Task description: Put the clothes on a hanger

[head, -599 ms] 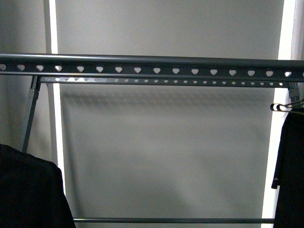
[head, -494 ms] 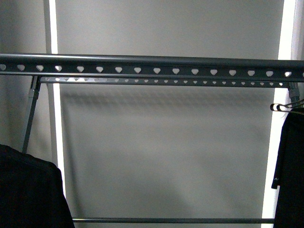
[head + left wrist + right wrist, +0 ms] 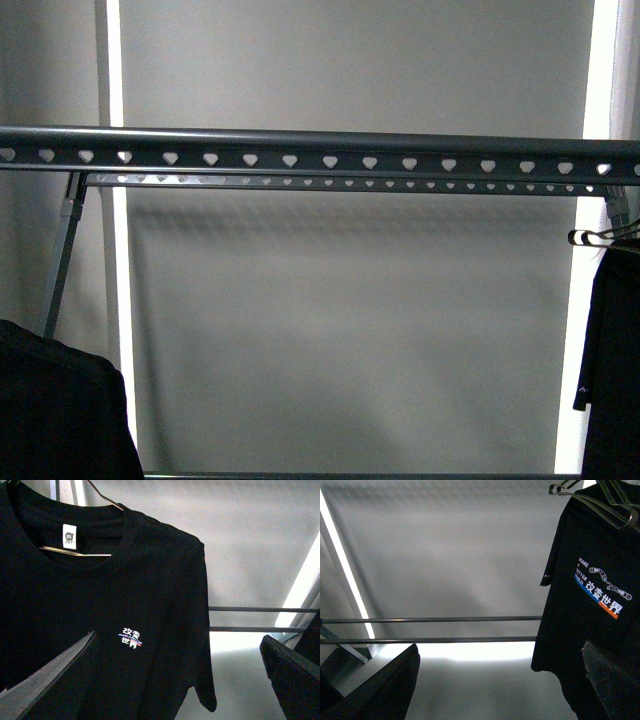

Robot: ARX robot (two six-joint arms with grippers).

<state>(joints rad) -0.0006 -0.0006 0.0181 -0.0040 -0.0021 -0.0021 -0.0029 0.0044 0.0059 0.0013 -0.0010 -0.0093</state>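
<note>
Since the earlier frames, the hanger [image 3: 320, 160] sits a little lower in the front view, and its thin bottom bar has dropped to the very edge of the picture. Its long top rail with the row of heart-shaped holes runs level from side to side, with a second holed rail [image 3: 340, 183] just behind and below it. A dark garment [image 3: 60, 410] fills the lower left corner. Another black garment [image 3: 610, 350] hangs from a wire hanger [image 3: 595, 237] at the rack's right end, with a tiny white mark on its sleeve.

From the right wrist, the clothes [image 3: 590, 605] hang on wire hangers, with the white lettering, Chinese characters and blue-orange stripe facing the camera. The right gripper [image 3: 500, 647] has its fingers spread wide and grips nothing; the shirt hangs beyond it, apart from it.

From the left wrist, a black shirt with a small chest print [image 3: 125, 610] hangs on a thin wire hanger inside its collar. The left gripper [image 3: 177, 637] is likewise spread wide and empty, with the shirt beyond it.
</note>
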